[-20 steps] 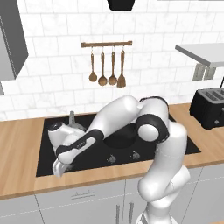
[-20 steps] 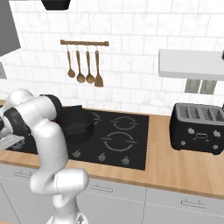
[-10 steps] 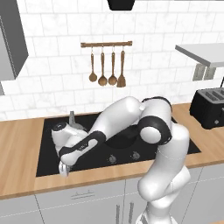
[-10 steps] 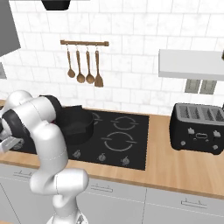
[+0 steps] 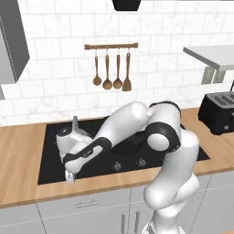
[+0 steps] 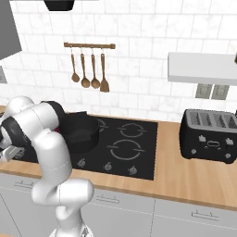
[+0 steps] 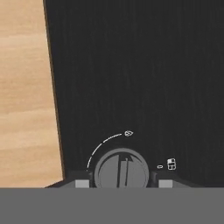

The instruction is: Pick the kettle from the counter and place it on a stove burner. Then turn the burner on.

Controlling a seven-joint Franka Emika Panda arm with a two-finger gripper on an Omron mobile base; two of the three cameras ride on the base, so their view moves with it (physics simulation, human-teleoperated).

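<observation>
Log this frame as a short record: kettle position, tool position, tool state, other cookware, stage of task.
kettle: the kettle sits on the black cooktop, at its left side
tool: the tool is low at the cooktop's front left, its tips on either side of a round knob
tool state: partly open around the knob; contact unclear
other cookware: black pot on the cooktop
stage: kettle placed; burner step under way

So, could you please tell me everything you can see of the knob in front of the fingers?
The knob is a round, dark grey dial with a raised bar across its face, set flat in the black glass cooktop near its edge beside the wooden counter. A thin white arc with a small flame mark curves above it, and a tiny burner symbol sits beside it. The fingers stand either side of it; contact cannot be told.
</observation>
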